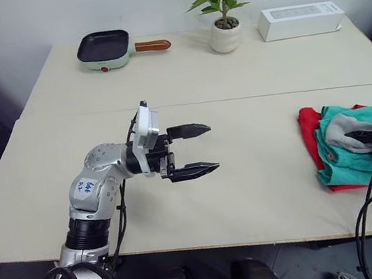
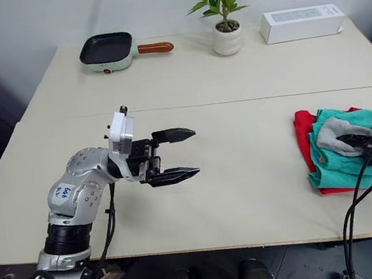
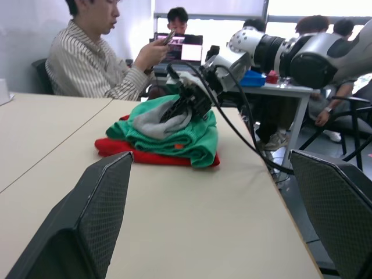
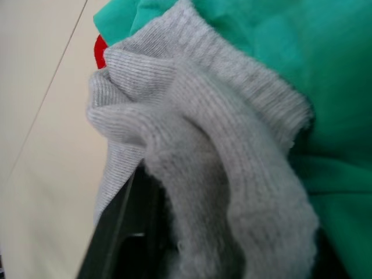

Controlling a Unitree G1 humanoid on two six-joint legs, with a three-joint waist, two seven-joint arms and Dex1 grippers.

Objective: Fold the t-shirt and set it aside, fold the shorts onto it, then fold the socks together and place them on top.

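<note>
At the table's right edge the folded red t-shirt [image 1: 308, 136] lies at the bottom of a stack, with the teal shorts [image 1: 349, 166] folded over it. The grey socks [image 1: 339, 126] rest on top in a bundle. My right gripper [image 1: 355, 135] reaches in from the right, opening to let go of the socks; in the right wrist view the grey socks [image 4: 197, 151] bunch around one black finger [image 4: 116, 232]. My left gripper [image 1: 213, 147] hovers open over the middle of the table, far left of the stack, holding nothing. From the left wrist, the stack [image 3: 195, 139] appears between its fingers [image 3: 99, 221].
A small pan [image 1: 104, 48], a potted plant [image 1: 221, 6] and a white box [image 1: 300, 20] stand along the far side of the table [image 1: 235, 89]. The stack sits close to the table's right edge. Several people [image 3: 99, 58] sit beyond that edge.
</note>
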